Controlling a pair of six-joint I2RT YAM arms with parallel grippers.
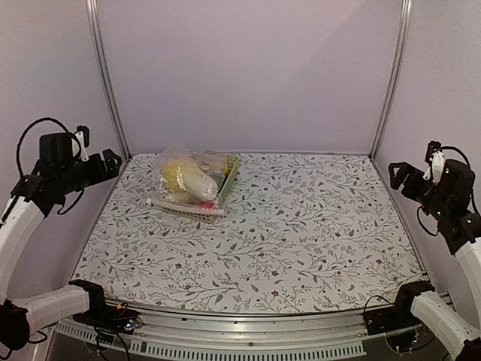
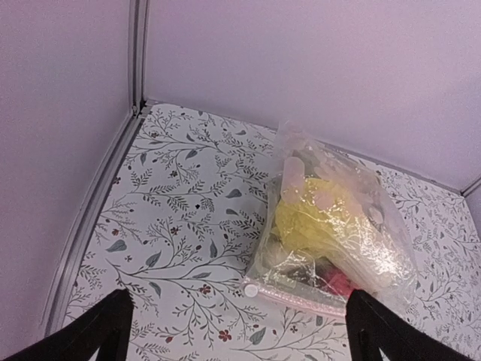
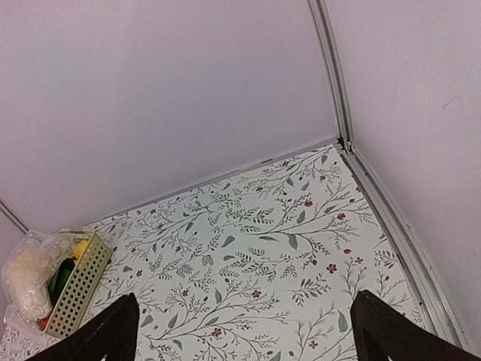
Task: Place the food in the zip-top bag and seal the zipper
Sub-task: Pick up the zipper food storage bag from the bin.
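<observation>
The clear, crinkly zip-top bag lies at the back left of the table, over and against a pale green lattice basket. Through the plastic I see the food: a yellow-white cabbage and a red piece. In the right wrist view a dark green vegetable and a small yellow fruit show at the basket. The zipper runs along the bag's near edge, its white slider tab at the left end. My left gripper hangs open, high and left of the bag. My right gripper is open, high at the far right.
The floral tablecloth covers the table. White walls with metal corner posts close in the back and sides. Both arm bases sit at the near edge.
</observation>
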